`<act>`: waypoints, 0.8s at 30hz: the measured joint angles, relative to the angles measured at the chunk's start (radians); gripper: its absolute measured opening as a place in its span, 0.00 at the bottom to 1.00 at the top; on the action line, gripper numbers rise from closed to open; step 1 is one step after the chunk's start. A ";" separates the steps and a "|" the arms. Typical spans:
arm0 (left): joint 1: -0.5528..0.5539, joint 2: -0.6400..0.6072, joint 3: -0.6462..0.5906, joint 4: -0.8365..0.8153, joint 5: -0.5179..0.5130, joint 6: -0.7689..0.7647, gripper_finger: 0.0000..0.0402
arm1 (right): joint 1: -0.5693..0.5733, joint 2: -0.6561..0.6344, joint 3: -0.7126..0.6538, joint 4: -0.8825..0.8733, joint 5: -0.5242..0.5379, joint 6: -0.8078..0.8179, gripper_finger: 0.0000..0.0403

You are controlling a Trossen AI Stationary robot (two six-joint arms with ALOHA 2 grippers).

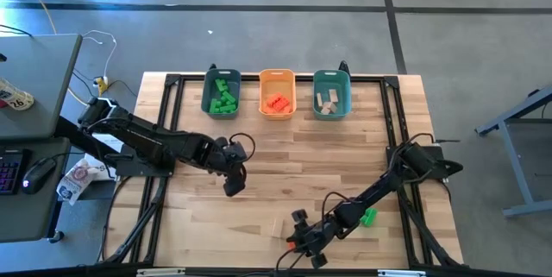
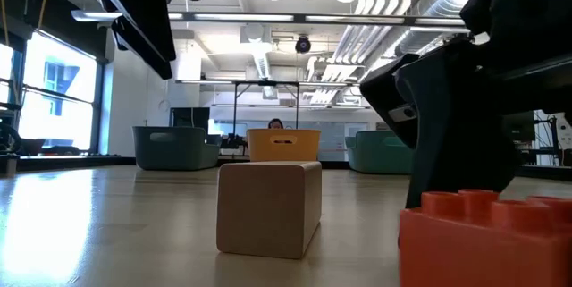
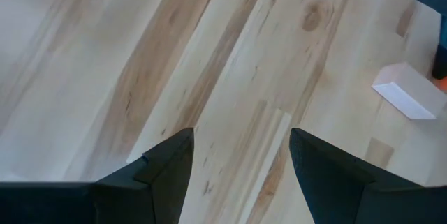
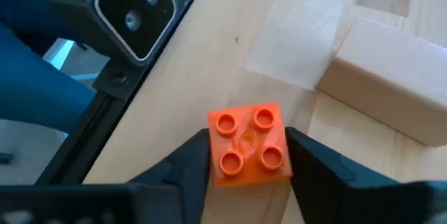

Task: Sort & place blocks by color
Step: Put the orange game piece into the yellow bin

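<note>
A pale wood-plank table (image 1: 293,160) lies under me, grey floor around it and an open office with ceiling ducts behind. My right gripper (image 4: 248,151) is down at the bottom centre of the high view, and its two dark fingers (image 4: 188,165) stand on either side of a red-orange four-stud block (image 4: 248,144), close against its flanks; I cannot tell whether they press it yet. The block sits on the table, not lifted. Just beside it, toward the upper right of my right wrist picture, lies a pale tan wood block (image 4: 387,77); in the low view that block stands mid-frame with the studded one at the lower right. A bright green block (image 1: 369,217) lies near my right arm, lower right of the high view.

My left gripper (image 3: 241,161) hangs at centre-left of the high view, its fingers (image 3: 160,172) spread apart with nothing between them but bare planks.

Along the top of the high view stand three bins in a row: a teal bin (image 1: 209,83) holding green blocks (image 1: 223,98), an orange bin (image 1: 277,75) holding red-orange blocks (image 1: 277,103), and a second teal bin (image 1: 331,75) holding tan blocks (image 1: 327,103).
</note>
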 joint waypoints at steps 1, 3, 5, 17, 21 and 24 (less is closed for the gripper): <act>0.000 0.000 0.000 0.000 -0.005 0.000 0.56 | 0.000 0.000 0.000 0.000 0.002 0.009 0.39; 0.000 0.000 0.000 0.000 -0.014 0.000 0.56 | 0.000 0.000 0.000 0.001 0.002 0.036 0.31; 0.000 0.000 0.000 0.000 -0.024 -0.001 0.56 | 0.001 0.000 0.001 0.003 0.001 0.069 0.28; 0.000 0.000 0.000 0.002 -0.027 -0.016 0.56 | 0.002 -0.010 0.000 0.004 0.040 0.182 0.28; -0.012 0.000 0.000 0.013 -0.031 -0.018 0.56 | 0.002 -0.050 0.000 0.003 0.113 0.154 0.28; -0.029 0.000 0.000 0.023 -0.032 -0.018 0.56 | 0.002 -0.078 0.000 -0.007 0.176 0.129 0.28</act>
